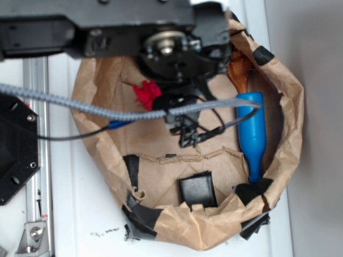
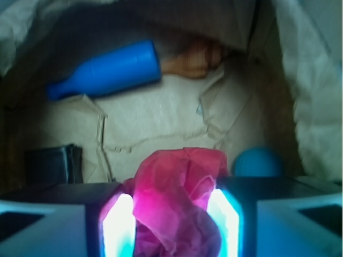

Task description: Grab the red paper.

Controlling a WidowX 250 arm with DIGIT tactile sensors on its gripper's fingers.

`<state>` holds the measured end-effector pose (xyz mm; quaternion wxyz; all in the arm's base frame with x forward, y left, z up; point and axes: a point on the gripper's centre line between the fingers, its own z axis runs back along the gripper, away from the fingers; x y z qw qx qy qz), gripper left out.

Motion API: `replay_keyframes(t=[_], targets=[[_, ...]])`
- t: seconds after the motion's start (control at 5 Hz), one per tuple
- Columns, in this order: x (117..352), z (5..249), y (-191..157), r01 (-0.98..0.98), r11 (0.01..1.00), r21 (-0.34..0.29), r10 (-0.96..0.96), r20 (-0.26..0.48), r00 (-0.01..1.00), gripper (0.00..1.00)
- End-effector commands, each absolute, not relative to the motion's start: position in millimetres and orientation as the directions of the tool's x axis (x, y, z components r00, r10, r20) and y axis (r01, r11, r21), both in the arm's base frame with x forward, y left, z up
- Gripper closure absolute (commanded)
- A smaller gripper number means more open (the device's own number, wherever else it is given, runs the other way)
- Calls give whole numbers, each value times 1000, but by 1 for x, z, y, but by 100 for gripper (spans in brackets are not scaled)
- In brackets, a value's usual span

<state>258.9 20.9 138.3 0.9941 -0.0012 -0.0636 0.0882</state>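
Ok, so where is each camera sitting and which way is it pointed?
Exterior: overhead, looking straight down into the paper bag; the black arm and its cable cover the middle.
Wrist: mounted at the gripper, looking forward past its two glowing fingers across the bag floor.
Shared: the red paper, between the fingers in the wrist view; the blue bottle; the black box.
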Motion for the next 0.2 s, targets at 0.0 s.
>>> replay_keyframes(t=[0.0], targets=[[265,139,17,-121,991,51,103,278,955,100]])
